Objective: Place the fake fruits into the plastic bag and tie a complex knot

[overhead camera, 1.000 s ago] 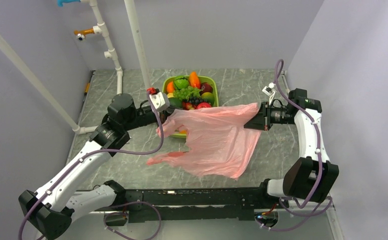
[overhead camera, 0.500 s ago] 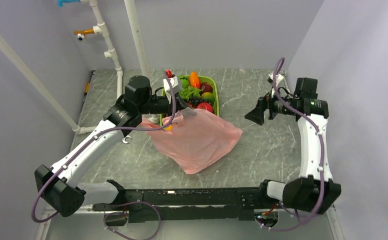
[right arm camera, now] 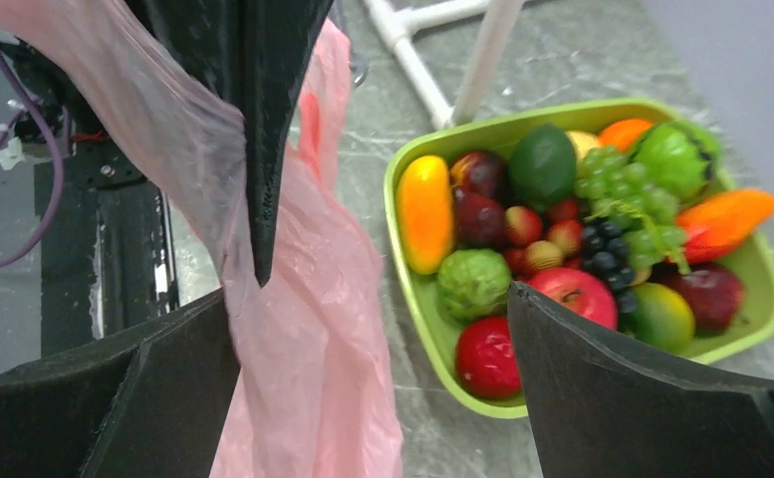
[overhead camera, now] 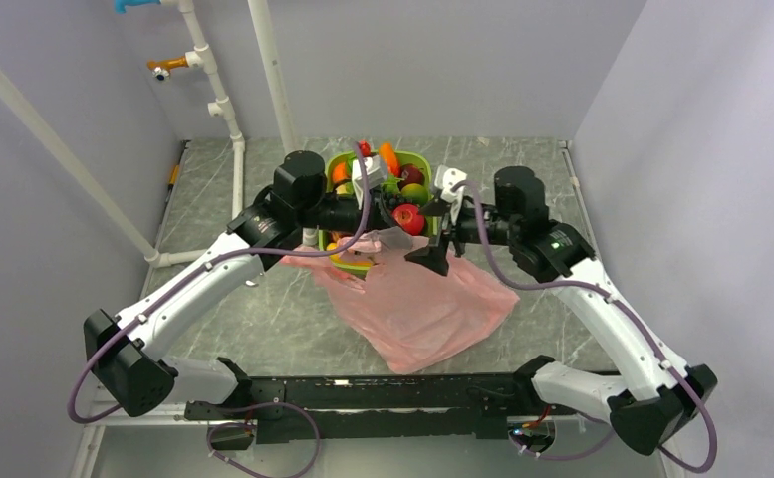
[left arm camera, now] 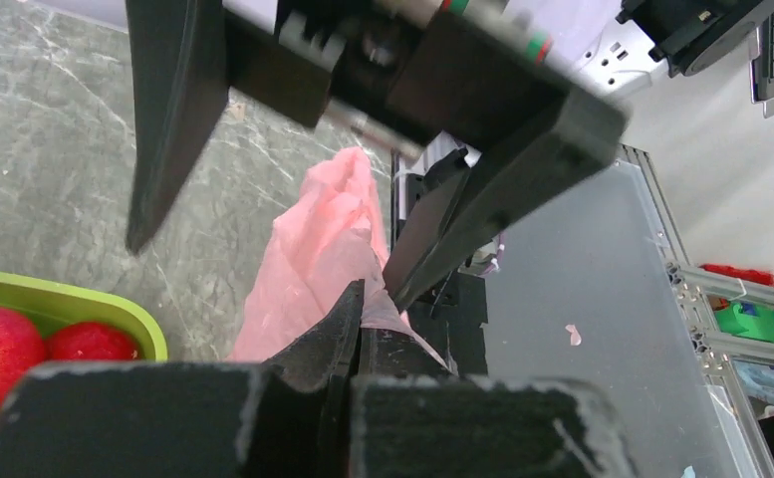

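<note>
The pink plastic bag hangs bunched from my left gripper, which is shut on its top edge, and its lower part lies on the table. My right gripper stands open right beside it, and the hanging plastic passes between its spread fingers, against the left one. The fake fruits fill the lime-green tray: red apples, grapes, an avocado, orange and yellow pieces. The tray sits just behind both grippers. No knot is in view.
White pipes rise at the back left, one post close to the tray. Grey walls close in on both sides. A dark rail runs along the near edge between the arm bases.
My right gripper let go of the bag's right side, opened, and swung in to the centre beside the left gripper. The left gripper carried the bag's top to the right, so the bag hangs bunched.
</note>
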